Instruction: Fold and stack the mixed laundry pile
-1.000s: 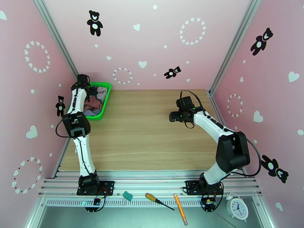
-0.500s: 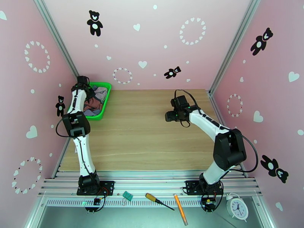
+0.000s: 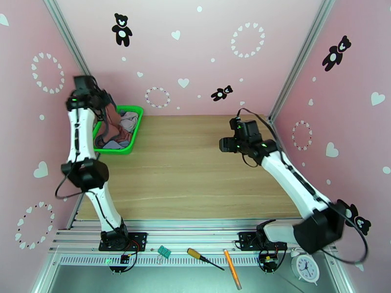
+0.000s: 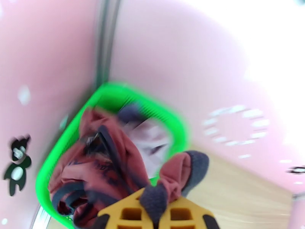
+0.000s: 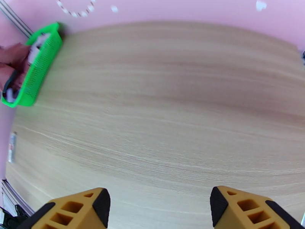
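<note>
One limp, light rust-red top (image 4: 110,161) trails into the green mesh basket (image 4: 114,88), its dark-trimmed fold pinched tight by the left gripper (image 4: 156,212); the right gripper (image 5: 160,207) gapes empty.

Each arm is made of white tubes with chunky black joints — the left arm (image 3: 77,135) and the right arm (image 3: 293,179) look the same. Thin black cables (image 3: 365,240) loop off them, and small green lights (image 3: 73,99) glow near the wrists. Each arm stands on a black base (image 3: 115,235) on a flat black plate. The fingers (image 5: 72,214) are yellow-orange wedges with square holes cut in them — their inner pads (image 5: 102,203) are black.
</note>
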`<state>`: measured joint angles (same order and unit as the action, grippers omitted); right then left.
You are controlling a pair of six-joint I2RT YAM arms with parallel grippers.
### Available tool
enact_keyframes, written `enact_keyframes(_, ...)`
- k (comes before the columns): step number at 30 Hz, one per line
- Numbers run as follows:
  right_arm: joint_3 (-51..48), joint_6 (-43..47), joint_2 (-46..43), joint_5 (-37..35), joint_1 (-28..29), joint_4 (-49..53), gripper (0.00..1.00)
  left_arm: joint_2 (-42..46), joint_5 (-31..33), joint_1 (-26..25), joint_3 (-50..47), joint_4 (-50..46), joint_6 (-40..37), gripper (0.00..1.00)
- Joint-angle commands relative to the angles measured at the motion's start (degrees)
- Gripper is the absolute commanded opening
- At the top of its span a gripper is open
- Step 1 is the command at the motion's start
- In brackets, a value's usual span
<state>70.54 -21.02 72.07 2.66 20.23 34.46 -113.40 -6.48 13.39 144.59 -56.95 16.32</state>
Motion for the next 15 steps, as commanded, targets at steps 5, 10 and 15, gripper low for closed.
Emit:
enact_keyframes(5,-3.7,-2.5,-12.6,1.5,0.2,-1.3,0.74,8.3,-13.5,-4.8,9.3,-7.9,1.7,0.00)
enact_keyframes(10,-6.3,-1.8,-17.8,13.7,0.2,-6.4,0.78,15.4,-19.0,-9.1,8.3,-5.3,5.1,0.00)
enact_keyframes(15,-6.3,1.0,-17.3,21.6,7.1,-9.8,0.83,21.9,-22.8,-12.6,4.9,-2.3,8.6,0.00)
